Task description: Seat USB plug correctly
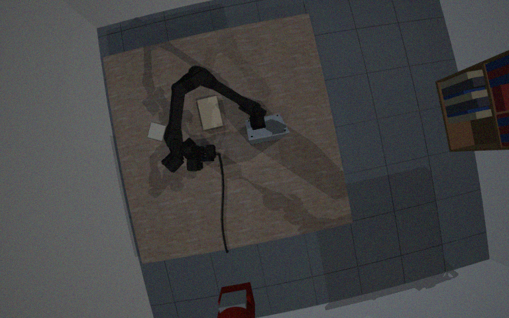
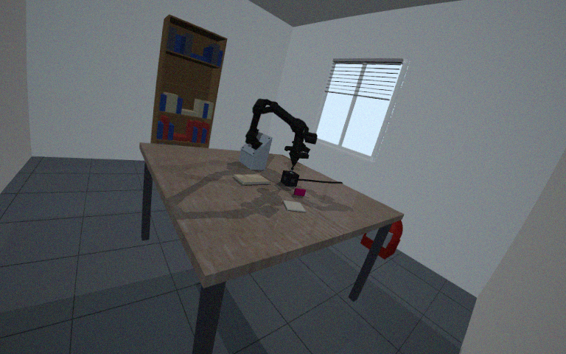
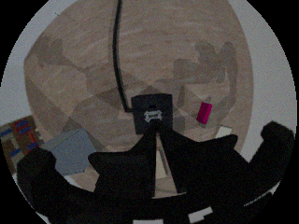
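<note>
The fingers [image 2: 293, 164] pinch what I take to be the plug [image 2: 292, 169], just over the cube [image 1: 205, 158] [image 2: 289, 178] [image 3: 153, 103]. Draw it straight up, free of the cube, before any half turn; don't drag the cube by tilting. The plug's facing and depth can't be read; from above, the arm [image 1: 175, 116] [image 2: 284, 114] hides the fingertips.

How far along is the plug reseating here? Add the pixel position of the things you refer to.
Done: the gripper [image 2: 292, 167] [image 3: 156, 126] is at the power cube's [image 2: 290, 178] [image 3: 152, 104] top, shut on something, probably the USB plug, though too dark to confirm. In hand: working that plug; its orientation and depth are unreadable. Left: release and moving the arm clear, plus any unfinished seating.
</note>
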Robot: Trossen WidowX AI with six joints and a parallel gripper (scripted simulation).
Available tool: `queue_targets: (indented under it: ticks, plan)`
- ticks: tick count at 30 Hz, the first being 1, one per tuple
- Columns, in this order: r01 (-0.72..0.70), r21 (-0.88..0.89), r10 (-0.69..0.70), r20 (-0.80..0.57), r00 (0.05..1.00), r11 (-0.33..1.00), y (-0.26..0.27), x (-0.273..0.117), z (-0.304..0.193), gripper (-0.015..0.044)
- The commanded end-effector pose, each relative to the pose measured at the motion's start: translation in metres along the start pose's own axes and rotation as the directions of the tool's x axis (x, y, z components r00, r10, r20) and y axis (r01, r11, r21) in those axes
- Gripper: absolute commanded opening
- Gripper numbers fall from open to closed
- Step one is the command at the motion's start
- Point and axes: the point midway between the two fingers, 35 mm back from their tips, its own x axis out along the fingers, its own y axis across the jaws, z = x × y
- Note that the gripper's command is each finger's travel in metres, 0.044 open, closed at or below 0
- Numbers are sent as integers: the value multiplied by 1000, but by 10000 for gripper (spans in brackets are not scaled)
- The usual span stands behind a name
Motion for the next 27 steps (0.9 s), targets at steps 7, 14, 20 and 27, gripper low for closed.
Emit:
queue_targets:
  ticks: [7, 14, 20, 27]
  plan:
    - [-2, 4, 2, 13, 1000, 1000, 1, 1, 1, 0]
    - [-1, 9, 1, 19, 1000, 1000, 1, 2, 1, 0]
    - [-1, 11, 1, 22, 1000, 1000, 1, 3, 1, 0]
    - [-1, 11, 1, 22, 1000, 1000, 1, 4, 1, 0]
